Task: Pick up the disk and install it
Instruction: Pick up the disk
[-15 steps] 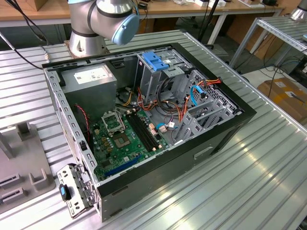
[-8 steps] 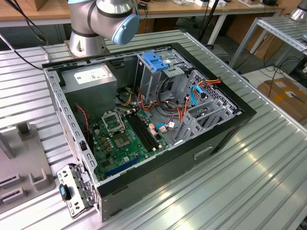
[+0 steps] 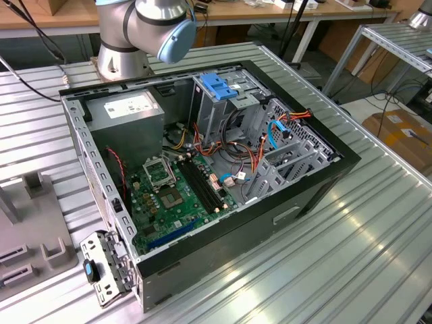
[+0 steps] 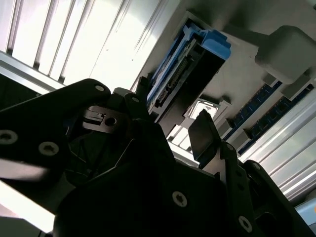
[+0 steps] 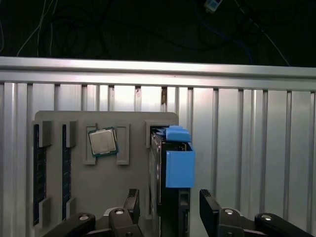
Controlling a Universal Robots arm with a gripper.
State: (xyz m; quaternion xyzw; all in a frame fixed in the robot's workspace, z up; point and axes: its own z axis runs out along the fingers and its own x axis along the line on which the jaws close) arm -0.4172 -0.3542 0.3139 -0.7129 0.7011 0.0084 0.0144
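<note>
- Gripper (image 5: 170,210) jaws stand apart astride the upright disk (image 5: 173,168), a narrow gap on each flank.
- One flank: grey holder (image 5: 98,197) with its raised posts and a processor chip (image 5: 102,141) close by; other flank: bare slatted surface (image 5: 247,163).
- In the open case (image 3: 202,263), cables (image 3: 253,158) crowd the room beside the drive cage (image 3: 209,115); space over the motherboard (image 3: 172,196) is free.

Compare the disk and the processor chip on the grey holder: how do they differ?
The disk stands on edge in its slot; the chip lies flat in its recess. The disk carries bright blue plastic rails; the chip shows a bare silvery top. The open claw straddles the disk, a gap at each side; the chip sits clear of it. Both rest in the same grey holder.
</note>
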